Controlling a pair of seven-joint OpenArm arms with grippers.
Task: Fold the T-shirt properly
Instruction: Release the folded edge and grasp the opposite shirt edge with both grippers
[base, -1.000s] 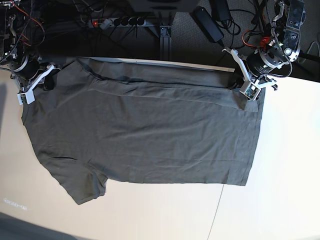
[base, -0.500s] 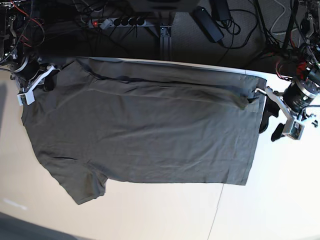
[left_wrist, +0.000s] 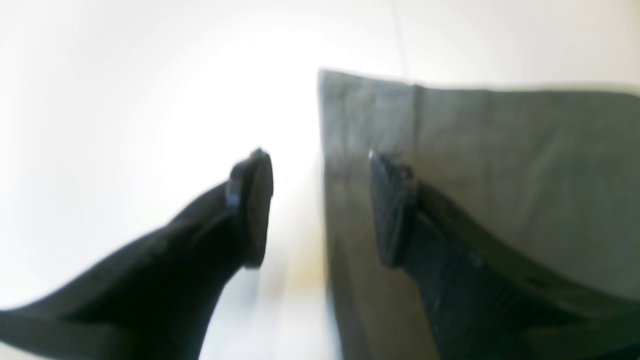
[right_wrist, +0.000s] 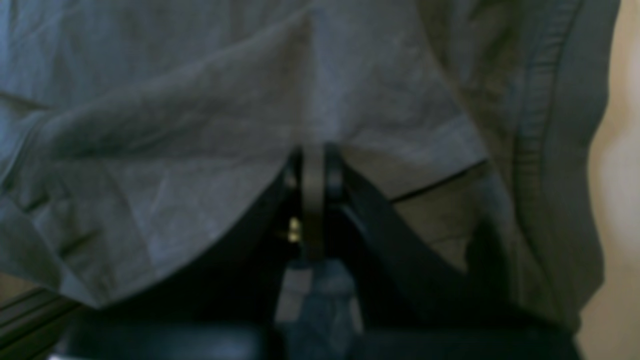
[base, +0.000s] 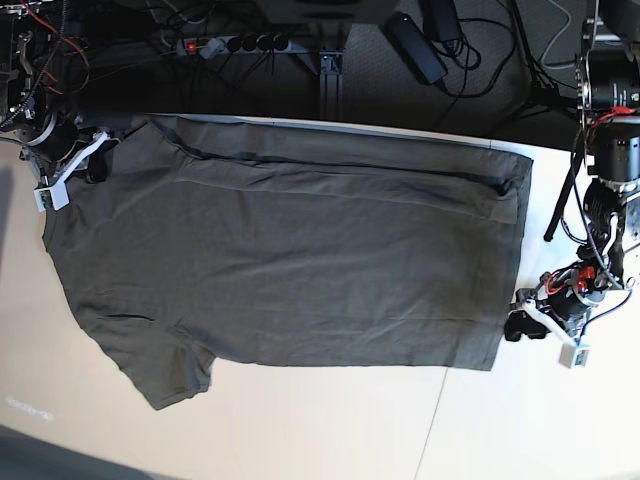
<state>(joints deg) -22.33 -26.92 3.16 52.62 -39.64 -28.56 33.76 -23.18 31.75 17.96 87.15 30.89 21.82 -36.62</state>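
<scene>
T-shirt lies spread flat across the table, long axis left-right in the base view, one sleeve sticking out at the lower left, a long fold line running along its far edge. My left gripper is low at the shirt's near right corner, just beside the hem. From the left wrist view its jaws are about half open: one finger sits over bare table, the other finger sits over the cloth, so the shirt's edge runs between them (can't tell whether either pad actually touches fabric, the frame is blurred). Nothing pinched there. My right gripper is at the far left corner of the shirt, by the shoulder/collar area. In the right wrist view its fingertips are pressed together on a gathered ridge of the fabric, which drapes around both sides of the jaws; the ribbed collar band runs down the right side of that frame. Table edge and cables behind.
</scene>
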